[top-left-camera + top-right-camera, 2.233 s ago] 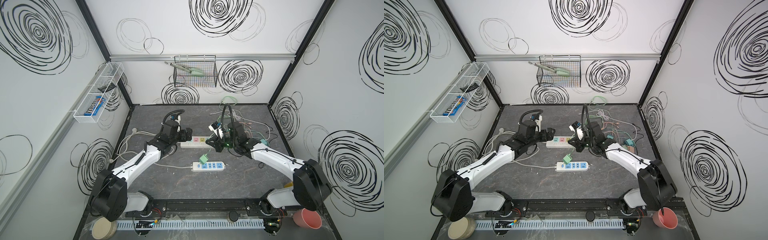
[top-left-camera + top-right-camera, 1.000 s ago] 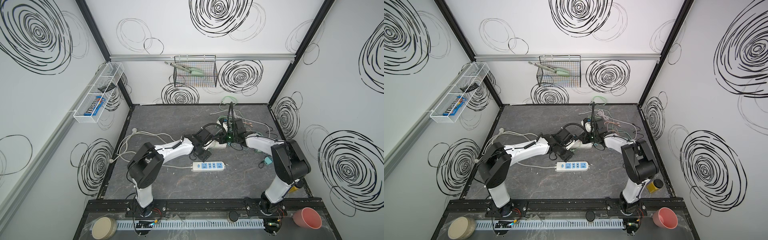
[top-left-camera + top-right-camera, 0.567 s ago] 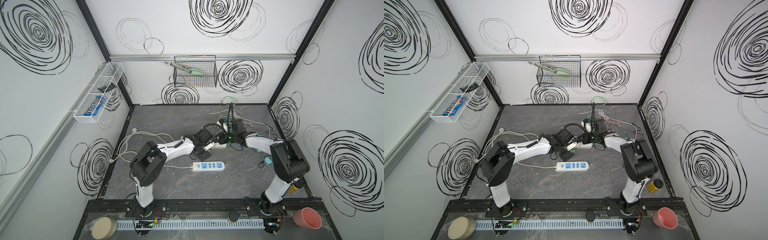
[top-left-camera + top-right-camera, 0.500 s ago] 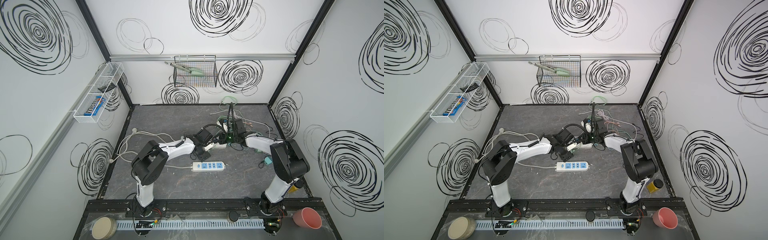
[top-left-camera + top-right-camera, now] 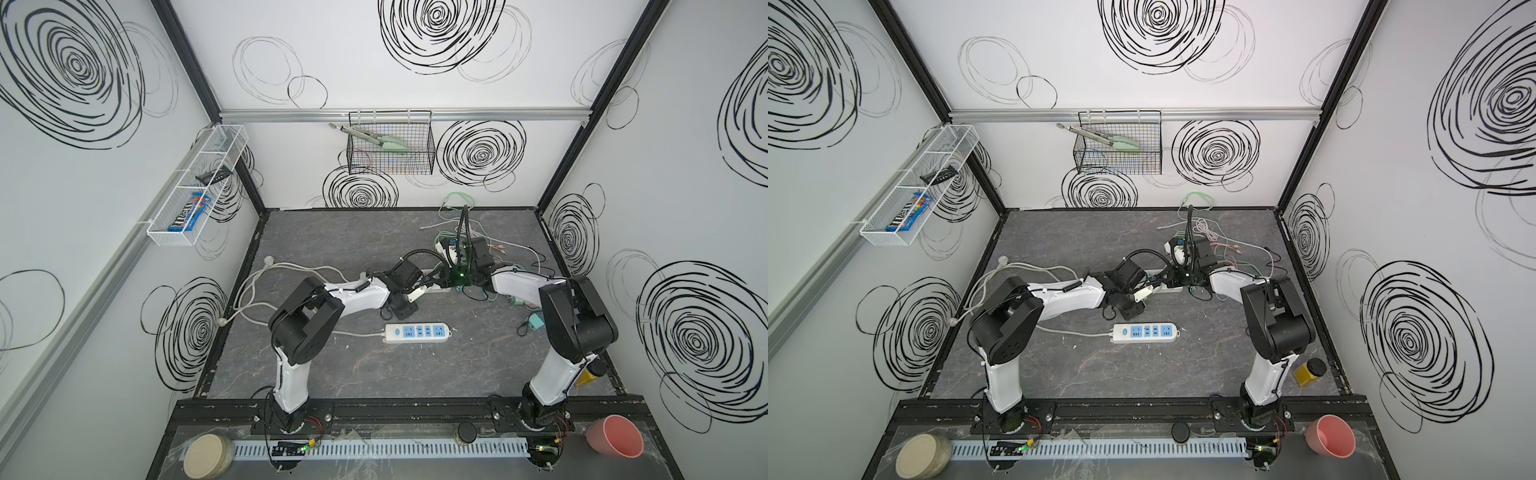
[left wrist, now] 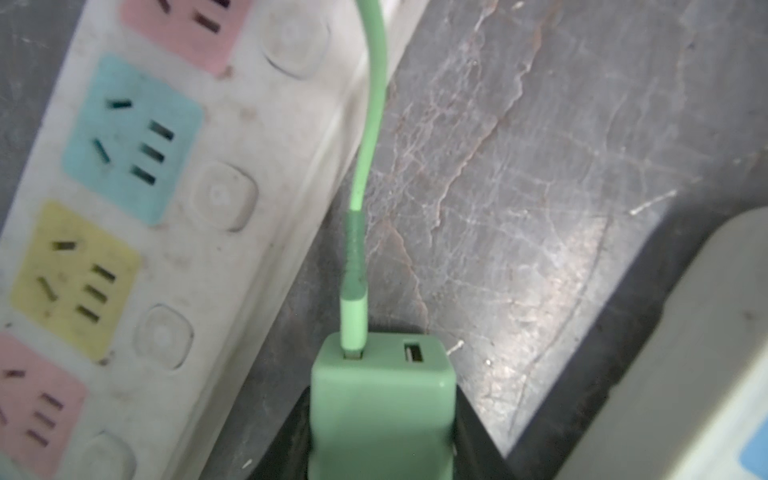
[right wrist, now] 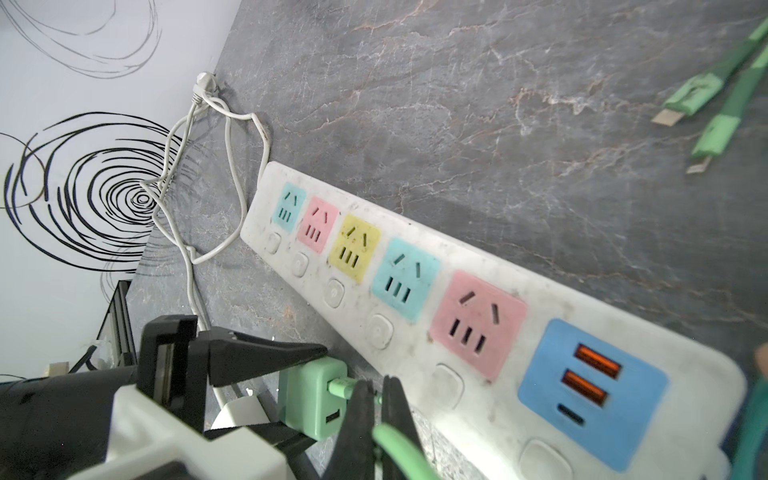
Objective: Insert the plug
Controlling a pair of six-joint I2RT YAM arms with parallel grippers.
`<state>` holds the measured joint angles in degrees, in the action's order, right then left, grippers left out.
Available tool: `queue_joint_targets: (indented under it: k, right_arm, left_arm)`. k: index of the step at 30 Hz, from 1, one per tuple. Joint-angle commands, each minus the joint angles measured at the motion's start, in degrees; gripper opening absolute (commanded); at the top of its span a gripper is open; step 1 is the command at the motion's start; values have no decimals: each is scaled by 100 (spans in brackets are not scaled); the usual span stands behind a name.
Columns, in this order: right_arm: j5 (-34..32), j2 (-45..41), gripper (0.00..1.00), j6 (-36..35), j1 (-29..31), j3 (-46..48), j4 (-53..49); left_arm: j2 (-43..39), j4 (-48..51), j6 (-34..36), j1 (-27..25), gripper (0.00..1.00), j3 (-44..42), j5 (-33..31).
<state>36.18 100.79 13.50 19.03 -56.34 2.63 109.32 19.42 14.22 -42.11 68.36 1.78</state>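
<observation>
A green USB charger block sits between my left gripper's black jaws, which press on its two sides. A green cable has its plug seated in one of the charger's two ports. My right gripper is shut on that cable farther up, some way from the plug and charger. All this hangs low over the grey table, beside the white power strip with coloured sockets. In both top views the two wrists meet over that strip and hide the charger.
A second white strip with blue sockets lies nearer the front. Loose green USB cables and a cable tangle lie at the back right. The strip's white cord loops at the left. A teal adapter sits by the right arm.
Both grippers came together at the coloured strip, and are still moving. Over the last second the left jaws closed onto the green charger.
</observation>
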Motion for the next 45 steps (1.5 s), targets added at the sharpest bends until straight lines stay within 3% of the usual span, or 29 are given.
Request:
queue_joint_targets:
  k: [1, 4, 10, 12, 18, 23, 26, 29, 37, 45]
  right_arm:
    - [266, -459, 19, 233, -154, -167, 79]
    - [251, -885, 38, 442, -361, -93, 92]
    - [237, -1587, 82, 1214, -978, 226, 301]
    - [245, -1784, 98, 1150, -1101, 350, 392]
    - [-214, -2130, 98, -150, -1082, 570, 537]
    - [-338, -2376, 98, -769, -749, 1287, 1869]
    - [-981, -2215, 100, -806, -524, 1368, 2202]
    - [-1350, -1959, 88, -682, -400, 1200, 2162]
    - [-2254, -1563, 86, -551, -257, 898, 2042]
    - [-1850, -1520, 85, -691, -487, 981, 1958]
  left_arm:
    - [-795, -281, -306, 186, 10, -42, 364]
    - [-1436, -249, -544, 282, 0, -4, 803]
    - [-2441, -250, -756, 273, 0, 152, 1210]
    - [-2675, -297, -886, 280, 0, 286, 1145]
    - [-2872, -100, -1301, 300, 0, 1170, 1374]
    - [-2800, 167, -1367, 291, 0, 1701, 1538]
    - [-2810, 241, -1394, 287, 0, 1911, 1703]
    - [-2837, 378, -1441, 291, 0, 2199, 1813]
    - [-2899, 736, -1487, 317, 0, 3166, 2098]
    - [-2641, 773, -1892, 352, 0, 4129, 2015]
